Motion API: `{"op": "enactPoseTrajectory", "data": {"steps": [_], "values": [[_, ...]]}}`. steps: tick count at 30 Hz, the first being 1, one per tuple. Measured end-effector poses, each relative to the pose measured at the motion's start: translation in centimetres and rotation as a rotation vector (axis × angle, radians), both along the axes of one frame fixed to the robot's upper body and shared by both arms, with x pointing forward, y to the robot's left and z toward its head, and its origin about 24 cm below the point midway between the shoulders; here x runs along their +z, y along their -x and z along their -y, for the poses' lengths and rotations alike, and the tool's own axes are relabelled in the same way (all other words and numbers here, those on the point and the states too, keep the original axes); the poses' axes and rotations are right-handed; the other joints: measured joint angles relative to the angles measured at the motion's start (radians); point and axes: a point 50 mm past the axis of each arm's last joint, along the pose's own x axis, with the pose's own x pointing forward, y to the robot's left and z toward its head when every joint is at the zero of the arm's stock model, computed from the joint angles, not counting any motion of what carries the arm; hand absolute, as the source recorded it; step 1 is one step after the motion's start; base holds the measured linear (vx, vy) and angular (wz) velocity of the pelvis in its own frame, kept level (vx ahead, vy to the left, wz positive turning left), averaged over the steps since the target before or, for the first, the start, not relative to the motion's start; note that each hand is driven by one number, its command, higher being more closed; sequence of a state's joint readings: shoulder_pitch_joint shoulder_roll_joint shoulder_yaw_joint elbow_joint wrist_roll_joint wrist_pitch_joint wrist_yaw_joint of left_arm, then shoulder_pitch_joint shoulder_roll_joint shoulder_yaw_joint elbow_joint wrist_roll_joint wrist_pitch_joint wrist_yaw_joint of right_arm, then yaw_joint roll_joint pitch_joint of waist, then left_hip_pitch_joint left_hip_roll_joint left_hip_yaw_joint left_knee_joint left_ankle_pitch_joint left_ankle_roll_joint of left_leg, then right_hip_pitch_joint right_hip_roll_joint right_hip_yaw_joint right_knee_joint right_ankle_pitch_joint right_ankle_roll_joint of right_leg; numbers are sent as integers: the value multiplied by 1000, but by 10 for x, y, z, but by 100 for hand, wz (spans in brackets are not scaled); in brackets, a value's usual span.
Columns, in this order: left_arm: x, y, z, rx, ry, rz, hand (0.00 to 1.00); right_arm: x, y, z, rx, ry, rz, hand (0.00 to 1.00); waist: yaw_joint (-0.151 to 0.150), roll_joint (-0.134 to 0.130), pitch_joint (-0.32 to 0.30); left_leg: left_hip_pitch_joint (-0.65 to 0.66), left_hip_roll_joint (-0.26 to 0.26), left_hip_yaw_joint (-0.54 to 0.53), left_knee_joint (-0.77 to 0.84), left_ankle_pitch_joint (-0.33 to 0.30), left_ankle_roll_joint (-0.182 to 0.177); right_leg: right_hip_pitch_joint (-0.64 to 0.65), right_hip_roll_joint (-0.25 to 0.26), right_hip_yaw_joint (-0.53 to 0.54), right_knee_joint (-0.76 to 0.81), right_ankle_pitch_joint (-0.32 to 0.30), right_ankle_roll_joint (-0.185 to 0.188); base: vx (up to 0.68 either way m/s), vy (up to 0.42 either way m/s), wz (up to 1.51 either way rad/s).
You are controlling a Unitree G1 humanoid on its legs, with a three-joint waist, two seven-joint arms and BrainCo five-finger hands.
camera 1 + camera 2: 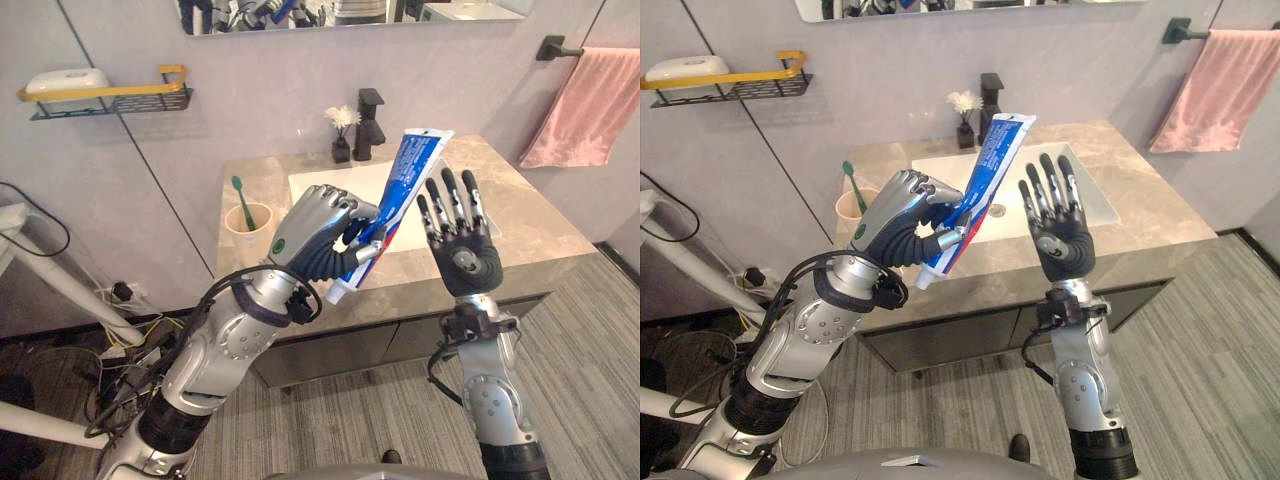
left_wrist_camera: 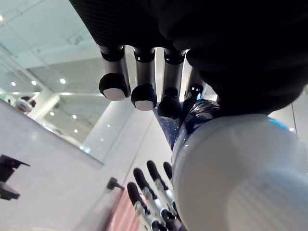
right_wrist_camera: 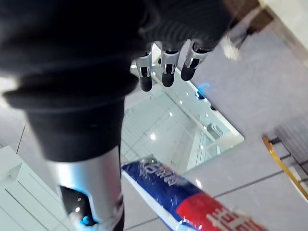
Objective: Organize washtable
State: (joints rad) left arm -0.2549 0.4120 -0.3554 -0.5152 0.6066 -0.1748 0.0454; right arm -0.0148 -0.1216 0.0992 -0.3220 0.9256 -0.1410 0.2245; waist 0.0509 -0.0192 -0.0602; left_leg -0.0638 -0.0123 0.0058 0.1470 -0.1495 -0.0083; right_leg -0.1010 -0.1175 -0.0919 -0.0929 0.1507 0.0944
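Toothpaste tube (image 1: 405, 190) was up in the air over the washtable (image 1: 540, 235), left hand (image 1: 315, 240) curled around its lower end, right hand (image 1: 465, 255) beside it, fingers straight, holding nothing. Not done imo, tube wasn't stowed yet, guessing it goes by the cup (image 1: 248, 235) with the toothbrush (image 1: 241, 198)

Insp. count: 1 toothpaste tube (image 1: 405, 190) is showing; 1 cup (image 1: 248, 232) is holding 1 toothbrush (image 1: 241, 198). 1 washtable (image 1: 540, 235) is carrying 1 flower vase (image 1: 342, 135), 1 faucet (image 1: 370, 120), 1 basin (image 1: 325, 183). 1 towel (image 1: 590, 105) is hanging; 1 shelf (image 1: 110, 98) is bearing 1 white item (image 1: 66, 80).
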Motion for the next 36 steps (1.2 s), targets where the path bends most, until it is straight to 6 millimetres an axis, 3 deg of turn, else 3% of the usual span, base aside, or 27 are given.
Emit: {"op": "enactPoseTrajectory", "data": {"steps": [6, 14, 19, 31, 32, 36], "values": [[-3, 4, 3, -27, -19, 18, 100, 14, -8, -18, 119, -35, 41, 0, 12, -13, -9, -1, -4, -19, -7, 6, -2, 10, -6, -27, 0, -8, -9, -43, 1, 11], [-6, 5, 6, -43, -31, 11, 100, 15, -18, -32, 216, -51, 19, 0, 13, -17, -12, 3, 0, -40, -22, 26, -11, 11, -1, -39, 0, -11, -14, -2, -20, 7], [-11, 7, 8, -55, -33, -11, 100, 5, -25, -41, 239, -30, -50, 0, 15, -20, -14, 5, 0, -40, -25, 26, -11, 13, 0, -40, 0, -10, -13, 0, 0, 0], [-13, 7, 8, -51, -28, -22, 100, 1, -30, -49, 284, -47, -81, 0, 15, -27, -18, 7, 1, -41, -25, 26, -11, 15, -1, -44, 0, -11, -13, 0, 0, 0], [-13, 7, 8, -51, -26, -21, 100, 1, -30, -50, 287, -47, -81, 100, 15, -27, -19, 7, 1, -41, -25, 27, -11, 15, -1, -44, 0, -11, -14, 0, 0, 0], [-13, 7, 8, -42, -16, -21, 100, 3, -30, -53, 316, -75, -81, 100, 15, -31, -21, 7, 1, -41, -26, 26, -11, 15, -1, -45, 0, -11, -13, 0, 0, 0]]}}
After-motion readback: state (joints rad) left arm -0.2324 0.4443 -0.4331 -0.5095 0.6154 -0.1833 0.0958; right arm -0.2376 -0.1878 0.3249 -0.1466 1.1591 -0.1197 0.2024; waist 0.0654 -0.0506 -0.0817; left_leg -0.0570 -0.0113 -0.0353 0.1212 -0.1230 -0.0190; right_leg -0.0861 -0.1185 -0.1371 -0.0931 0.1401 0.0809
